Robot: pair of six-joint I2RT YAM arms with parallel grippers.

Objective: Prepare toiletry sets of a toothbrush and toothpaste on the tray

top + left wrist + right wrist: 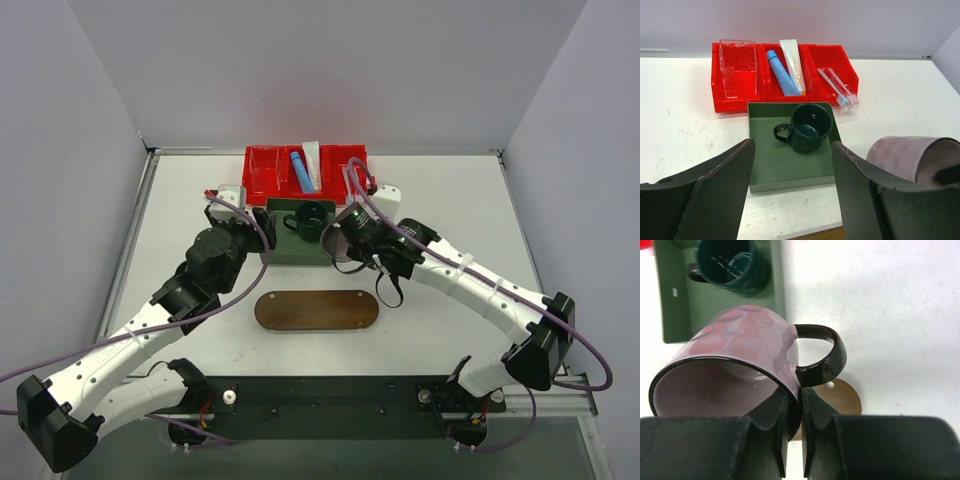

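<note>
One white tube (793, 65), orange lettering illegible; left pincer (792, 145) apart; right pincer (796, 400) clamped on pink mug (740, 340) rim

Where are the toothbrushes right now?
In the left wrist view, the toothbrushes lie in the right compartment of the red bin, beside the two tubes in the middle one.

The white table (450, 200) carries a red divided bin (258, 190), a green box (290, 250) beside it, a brown oval tray (316, 310) apart

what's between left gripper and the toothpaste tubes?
Green box holding a dark green mug sits between the left gripper and the tubes; clear in the left wrist view.
</note>
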